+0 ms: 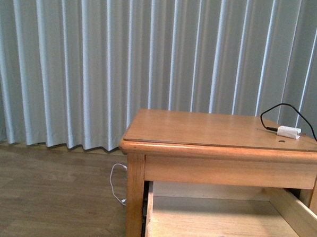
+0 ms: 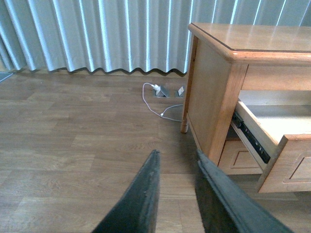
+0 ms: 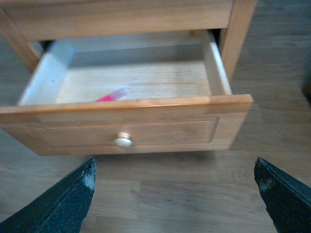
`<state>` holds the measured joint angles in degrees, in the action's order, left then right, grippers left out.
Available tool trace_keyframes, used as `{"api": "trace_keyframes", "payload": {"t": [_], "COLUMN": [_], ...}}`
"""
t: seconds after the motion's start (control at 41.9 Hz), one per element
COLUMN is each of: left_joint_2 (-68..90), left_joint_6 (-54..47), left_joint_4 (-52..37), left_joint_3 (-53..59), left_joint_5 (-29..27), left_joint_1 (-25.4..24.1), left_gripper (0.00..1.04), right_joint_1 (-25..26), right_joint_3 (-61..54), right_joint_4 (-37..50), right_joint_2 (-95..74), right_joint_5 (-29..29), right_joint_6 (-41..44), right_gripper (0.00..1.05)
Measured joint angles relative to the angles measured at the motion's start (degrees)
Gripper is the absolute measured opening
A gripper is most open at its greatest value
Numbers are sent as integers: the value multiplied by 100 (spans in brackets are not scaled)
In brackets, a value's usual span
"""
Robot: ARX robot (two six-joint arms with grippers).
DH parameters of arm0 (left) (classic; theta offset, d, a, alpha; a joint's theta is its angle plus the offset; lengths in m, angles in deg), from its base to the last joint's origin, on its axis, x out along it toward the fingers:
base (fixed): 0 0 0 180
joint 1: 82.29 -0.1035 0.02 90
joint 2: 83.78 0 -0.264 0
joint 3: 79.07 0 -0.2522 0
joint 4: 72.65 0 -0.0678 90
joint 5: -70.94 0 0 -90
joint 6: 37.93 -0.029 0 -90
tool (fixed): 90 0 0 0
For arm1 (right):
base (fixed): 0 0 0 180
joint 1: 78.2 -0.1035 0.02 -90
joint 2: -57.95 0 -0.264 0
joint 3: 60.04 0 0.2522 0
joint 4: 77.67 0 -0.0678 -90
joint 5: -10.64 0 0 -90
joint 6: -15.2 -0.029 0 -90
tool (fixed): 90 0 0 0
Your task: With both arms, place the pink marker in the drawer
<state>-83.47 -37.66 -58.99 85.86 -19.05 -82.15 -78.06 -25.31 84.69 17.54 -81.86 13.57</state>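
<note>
The pink marker (image 3: 111,95) is a short bright pink stick with a paler end. It is blurred, so finer detail cannot be made out. It lies flat on the floor of the open drawer (image 3: 160,133), slanted, close behind the front panel and just above the round pale knob (image 3: 123,140).

Only the right wrist view shows the marker's colour. In the front view the drawer (image 1: 297,210) is seen from above and behind its front edge, and only a small pale spot shows at that edge; whether it is the marker cannot be told. The front view shows the nightstand top (image 1: 221,130) above the drawer, with a small white plug (image 1: 288,132) and its looping black cable (image 1: 270,111) at the far right side. The left wrist view shows the drawer (image 2: 291,160) from the side, pulled out, with a white cable (image 2: 155,109) on the wood floor (image 2: 73,145) beside the nightstand and the curtain (image 2: 97,34) behind.

The right gripper (image 3: 177,194) hangs out in front of the drawer, facing its front panel, with its fingers (image 3: 73,196) spread wide and nothing between them. The left gripper (image 2: 177,187) is off to the side of the drawer, pointing over the floor. Its fingers (image 2: 143,199) are a narrow gap apart and hold nothing.
</note>
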Motion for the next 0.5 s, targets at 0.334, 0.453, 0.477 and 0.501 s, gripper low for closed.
{"api": "trace_keyframes", "payload": {"t": [0.334,0.453,0.477,0.501], "left_joint_2": [-2,-2,-2,-2], "left_joint_6": [0,0,-2,-2], "left_joint_4": [2,2,2,2], "left_joint_3": [-2,0,0,0], "left_joint_5": [0,0,0,0], "left_joint_1": [0,0,0,0], "left_gripper": [90,98,98,98], "right_joint_1": [96,-20,-63,-105], "right_joint_3": [203,367,389,428], "right_joint_4": [992,1926,2122,2291], "right_joint_2": [-2330,-3547,-3790,-4017], "right_joint_5": [-103,-131,-144,-149], "right_joint_6": [1300,1222,1161,1093], "right_gripper": [96,96,96,96]}}
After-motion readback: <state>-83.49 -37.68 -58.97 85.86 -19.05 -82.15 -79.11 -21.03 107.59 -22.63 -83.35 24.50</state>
